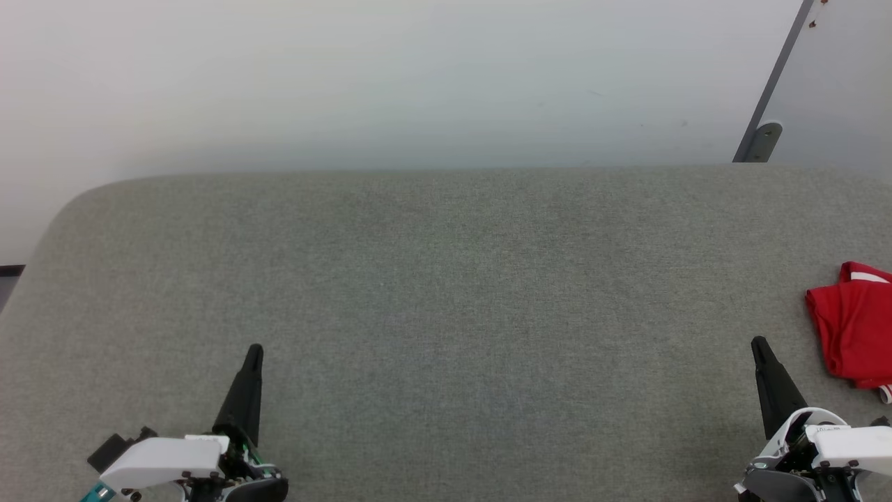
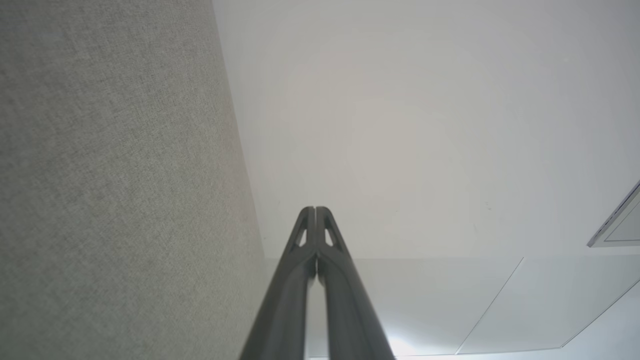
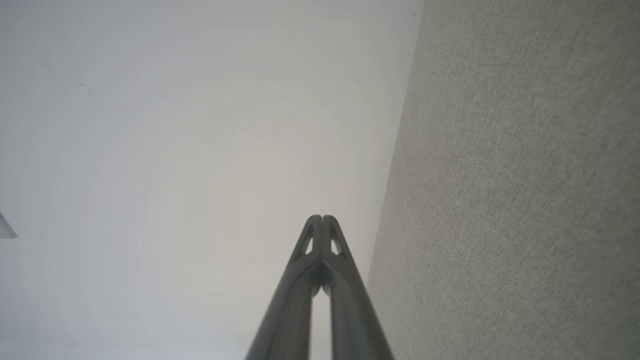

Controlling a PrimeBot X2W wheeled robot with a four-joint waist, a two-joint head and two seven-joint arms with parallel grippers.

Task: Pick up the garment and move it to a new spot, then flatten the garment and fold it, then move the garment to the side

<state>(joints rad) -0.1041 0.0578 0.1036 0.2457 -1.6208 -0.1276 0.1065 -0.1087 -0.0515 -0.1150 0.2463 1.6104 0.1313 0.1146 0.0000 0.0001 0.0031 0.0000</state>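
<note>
Mostly the table [image 1: 446,279] is open grey fabric. Its far edge runs straight along the wall [image 1: 348,84], and its far-left corner is rounded. The garment [image 1: 854,324] lies folded at the table's right side, red with a white band showing, partly cut off by the picture's border. The left gripper [image 1: 255,350] hangs over the table's near-left part, fingers pressed together with nothing between them. The right gripper [image 1: 758,343] is over the near-right part, likewise pressed together, near the garment but apart from it. A wide open stretch of table lies between the grippers.
</note>
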